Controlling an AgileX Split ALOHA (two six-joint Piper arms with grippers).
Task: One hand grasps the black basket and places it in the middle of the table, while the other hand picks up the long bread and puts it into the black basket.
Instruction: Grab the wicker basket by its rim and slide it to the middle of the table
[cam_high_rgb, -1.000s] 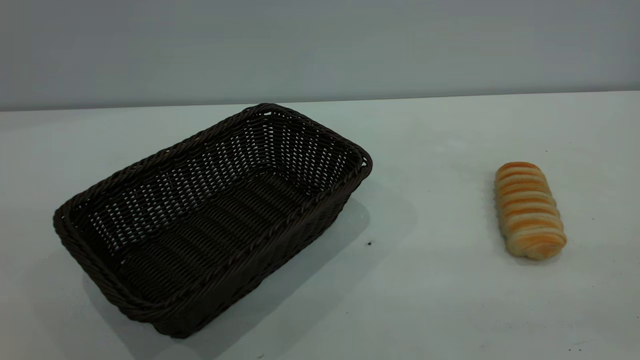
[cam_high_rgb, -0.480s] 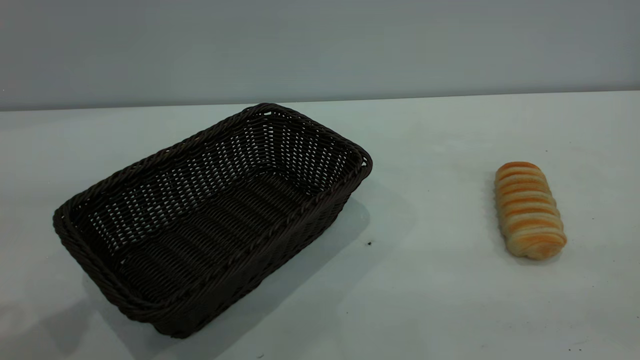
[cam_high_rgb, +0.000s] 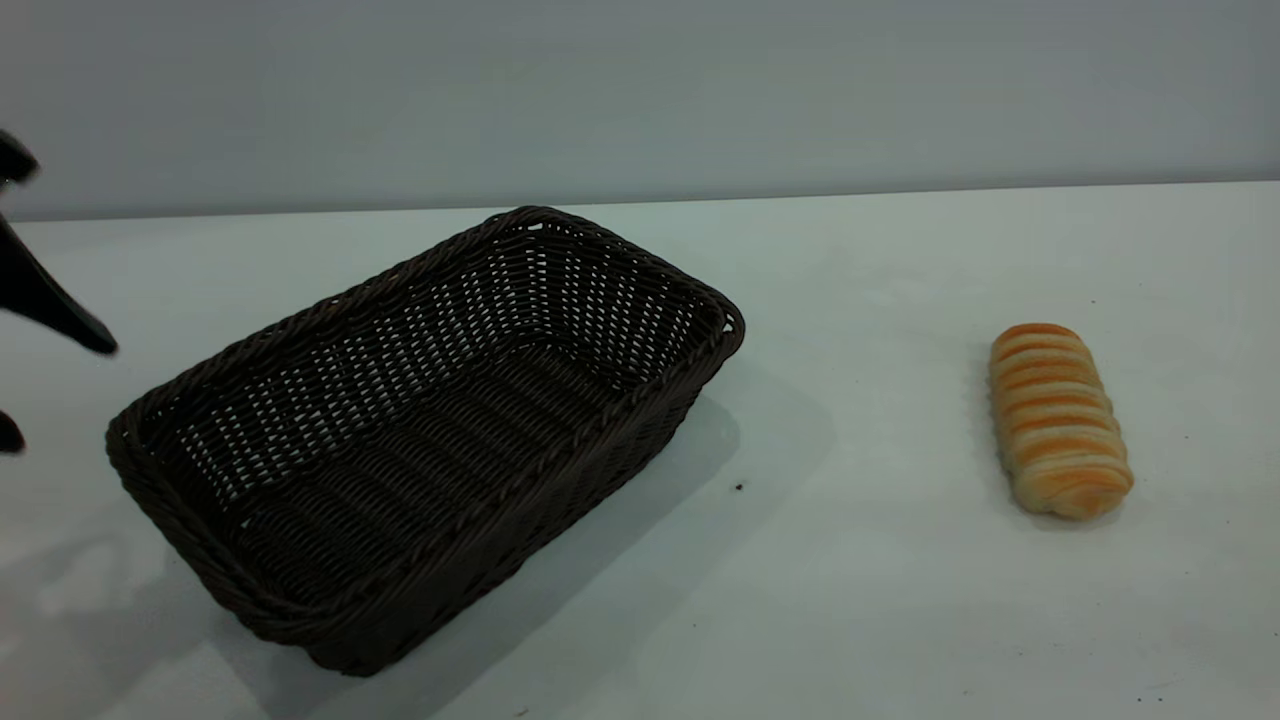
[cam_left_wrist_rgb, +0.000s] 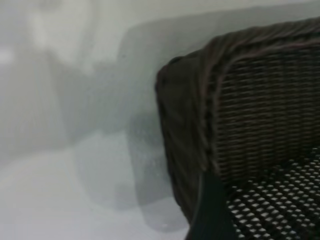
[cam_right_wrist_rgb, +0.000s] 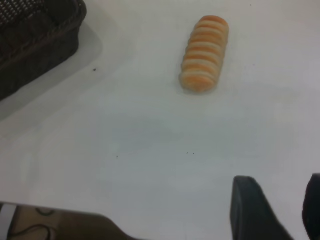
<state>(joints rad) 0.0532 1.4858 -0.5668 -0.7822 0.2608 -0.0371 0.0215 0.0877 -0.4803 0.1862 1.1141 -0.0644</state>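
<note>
The black basket (cam_high_rgb: 420, 430) stands empty on the white table (cam_high_rgb: 860, 600), left of the middle and turned at an angle. The long bread (cam_high_rgb: 1058, 420) lies on the table at the right, well apart from the basket. My left gripper (cam_high_rgb: 55, 392) shows at the far left edge, open and empty, just off the basket's left end and above the table. In the left wrist view the basket's corner (cam_left_wrist_rgb: 200, 115) is close, with one of the fingers (cam_left_wrist_rgb: 212, 210) in front of it. My right gripper (cam_right_wrist_rgb: 280, 181) is open and empty over bare table, short of the bread (cam_right_wrist_rgb: 204, 52).
The table's edge (cam_right_wrist_rgb: 75, 212) shows in the right wrist view, with floor beyond it. A corner of the basket (cam_right_wrist_rgb: 35, 30) also shows there. A grey wall (cam_high_rgb: 640, 90) runs behind the table. A small dark speck (cam_high_rgb: 738, 487) lies between basket and bread.
My left gripper has come into the exterior view from the left edge, and its shadow has spread on the table beside the basket. Basket and bread have not moved.
</note>
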